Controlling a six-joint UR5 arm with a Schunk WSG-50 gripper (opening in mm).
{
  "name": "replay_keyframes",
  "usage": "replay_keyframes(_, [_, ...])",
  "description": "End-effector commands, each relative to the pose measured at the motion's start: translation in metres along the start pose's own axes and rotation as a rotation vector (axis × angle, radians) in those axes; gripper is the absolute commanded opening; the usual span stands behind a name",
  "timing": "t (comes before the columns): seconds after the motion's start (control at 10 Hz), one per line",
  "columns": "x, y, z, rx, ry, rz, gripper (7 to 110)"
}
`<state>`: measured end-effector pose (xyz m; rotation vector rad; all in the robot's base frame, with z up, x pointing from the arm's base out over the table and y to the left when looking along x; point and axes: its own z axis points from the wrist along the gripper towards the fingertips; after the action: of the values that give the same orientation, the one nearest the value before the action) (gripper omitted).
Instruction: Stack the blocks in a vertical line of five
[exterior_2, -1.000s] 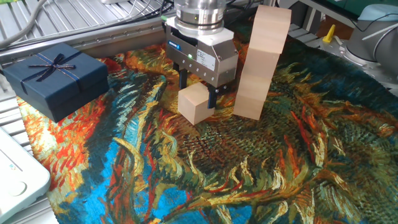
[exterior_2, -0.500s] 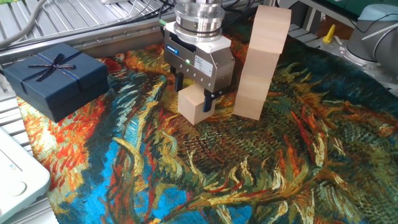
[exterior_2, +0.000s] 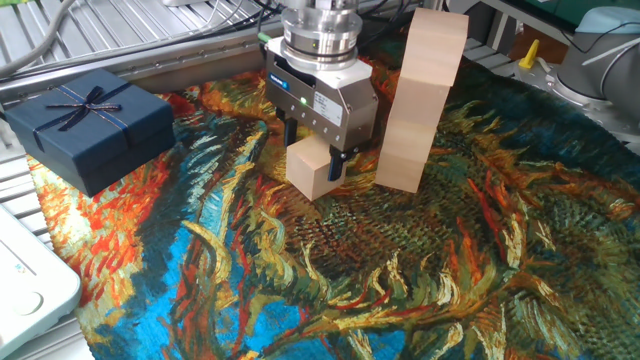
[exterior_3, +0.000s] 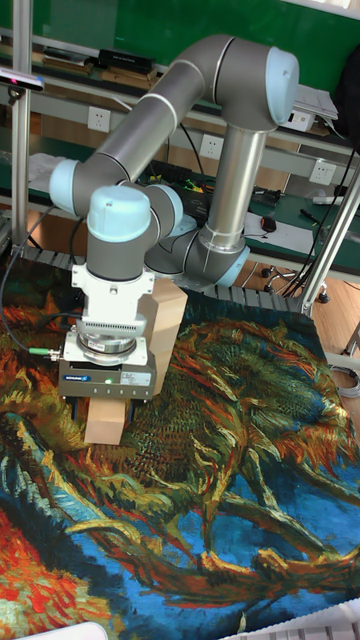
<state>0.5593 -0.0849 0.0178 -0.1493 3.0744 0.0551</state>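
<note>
The gripper (exterior_2: 314, 152) was positioned with its jaws apart astride the loose block (exterior_2: 311, 168), which lay on the counter (exterior_2: 450, 270) beside the stack (exterior_2: 420, 100), presumably for grasping.

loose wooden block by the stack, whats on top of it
The gripper sits over the loose block, fingers straddling it. The block's top face is mostly covered, so contact there cannot be seen.
</note>
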Motion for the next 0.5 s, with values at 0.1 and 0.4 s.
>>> replay_keyframes(0.1, [0.0015, 0.0018, 0.004, -0.006, 0.013, 0.036, 66])
replay_keyframes(0.4, [0.0052, 0.0013, 0.0064, 0.003, 0.032, 0.043, 66])
